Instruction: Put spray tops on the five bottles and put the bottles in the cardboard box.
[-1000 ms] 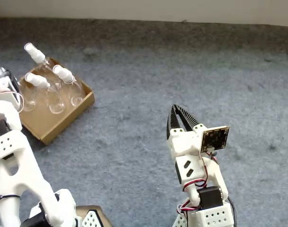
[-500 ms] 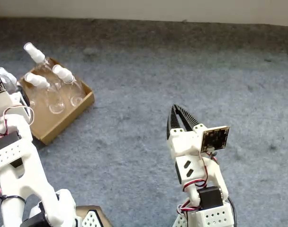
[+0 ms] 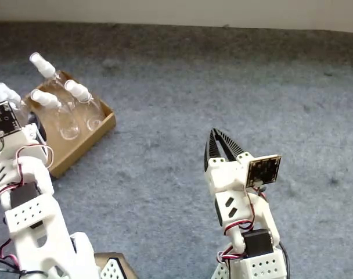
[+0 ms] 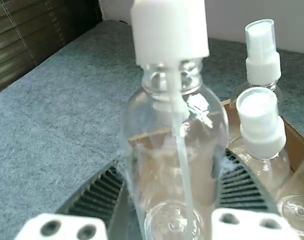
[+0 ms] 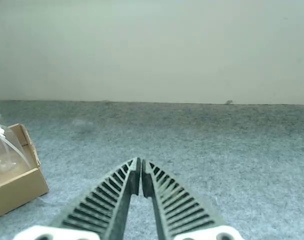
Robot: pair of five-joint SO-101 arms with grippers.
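My left gripper is shut on a clear bottle with a white spray top, held upright between the ribbed black fingers. In the high view that bottle's top stands at the left end of the cardboard box. Four capped bottles stand in the box; two of them are just behind the held one. My right gripper rests shut and holds nothing above the carpet in the middle; its tips touch.
Grey carpet covers the table, with open room between the box and the right arm. A pale wall runs along the far edge. The box corner lies far off to the right gripper's side.
The left arm has swung in from the left edge toward the box, carrying the bottle; its wrist camera now stands beside the box. The right arm has not moved.
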